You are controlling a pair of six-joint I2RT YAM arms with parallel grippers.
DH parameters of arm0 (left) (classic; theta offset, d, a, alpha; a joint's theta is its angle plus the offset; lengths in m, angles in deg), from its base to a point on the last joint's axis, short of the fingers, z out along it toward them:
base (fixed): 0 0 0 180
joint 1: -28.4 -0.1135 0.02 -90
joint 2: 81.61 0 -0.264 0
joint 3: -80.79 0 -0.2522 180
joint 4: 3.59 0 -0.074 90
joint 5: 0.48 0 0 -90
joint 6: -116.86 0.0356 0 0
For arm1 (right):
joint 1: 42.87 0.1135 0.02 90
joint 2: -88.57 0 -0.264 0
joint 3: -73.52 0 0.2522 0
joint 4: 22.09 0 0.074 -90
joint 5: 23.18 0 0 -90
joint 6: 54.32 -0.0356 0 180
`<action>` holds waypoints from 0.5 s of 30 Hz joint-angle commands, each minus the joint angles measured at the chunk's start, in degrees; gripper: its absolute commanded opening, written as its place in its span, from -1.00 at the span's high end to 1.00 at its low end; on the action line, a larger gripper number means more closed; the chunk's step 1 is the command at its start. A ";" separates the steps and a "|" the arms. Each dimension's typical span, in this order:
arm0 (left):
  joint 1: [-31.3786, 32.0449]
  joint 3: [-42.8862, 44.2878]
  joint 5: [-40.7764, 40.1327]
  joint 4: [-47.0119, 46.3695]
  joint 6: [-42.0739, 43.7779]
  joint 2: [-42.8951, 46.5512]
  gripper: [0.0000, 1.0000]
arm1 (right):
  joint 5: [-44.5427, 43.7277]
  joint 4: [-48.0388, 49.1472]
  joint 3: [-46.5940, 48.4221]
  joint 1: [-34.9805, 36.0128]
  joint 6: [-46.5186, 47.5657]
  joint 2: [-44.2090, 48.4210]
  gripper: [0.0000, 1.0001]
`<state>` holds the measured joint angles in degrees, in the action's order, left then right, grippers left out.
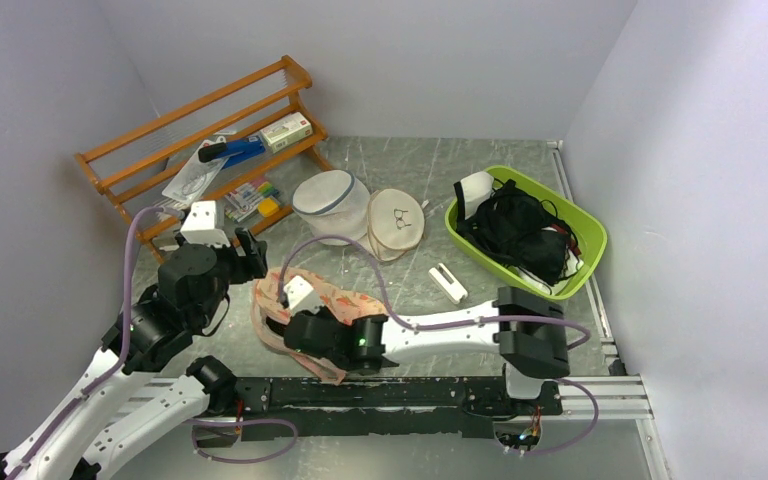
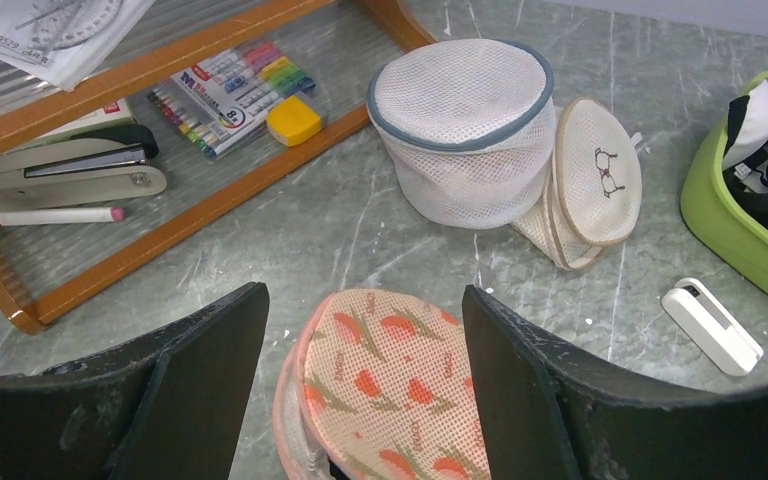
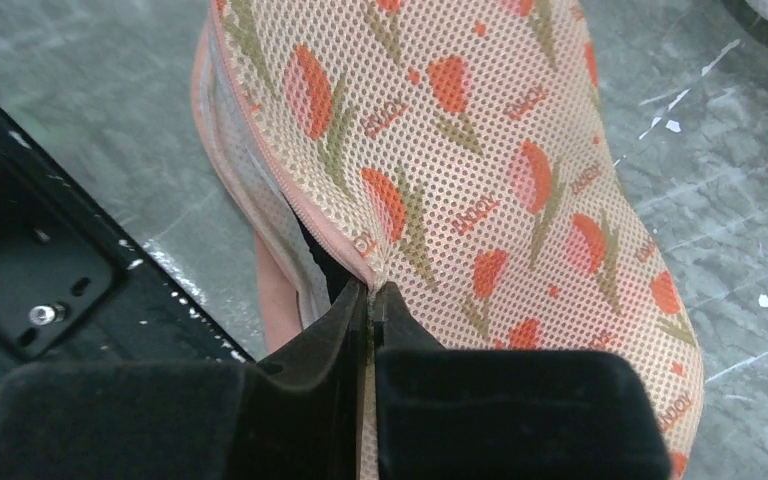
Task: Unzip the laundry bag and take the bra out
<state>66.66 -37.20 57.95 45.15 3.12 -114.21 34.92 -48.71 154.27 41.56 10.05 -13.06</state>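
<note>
Laundry bag (image 1: 348,298) on table (image 1: 410,160) between arms; zip (image 3: 260,165) gaping at near side. Judged soft, light, limp mesh: hold by zip seam. Right gripper (image 3: 370,295) clenched on seam. Left gripper (image 2: 363,292) released, over bag end. Bra partly seen through the zip opening.

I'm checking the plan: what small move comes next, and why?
Probably pull the zip further open with the right gripper: the left one stands open above the bag's end, while the right gripper is shut on the partly open zip edge.
</note>
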 commanded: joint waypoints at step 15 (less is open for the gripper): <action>-0.29 -0.48 -0.65 -1.38 0.01 -0.55 -0.64 | 45.67 23.22 -24.55 -30.22 -20.57 25.63 1.00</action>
<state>66.64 -37.20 57.68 45.18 3.05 -114.45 66.52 -33.43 132.98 16.42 -4.04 8.69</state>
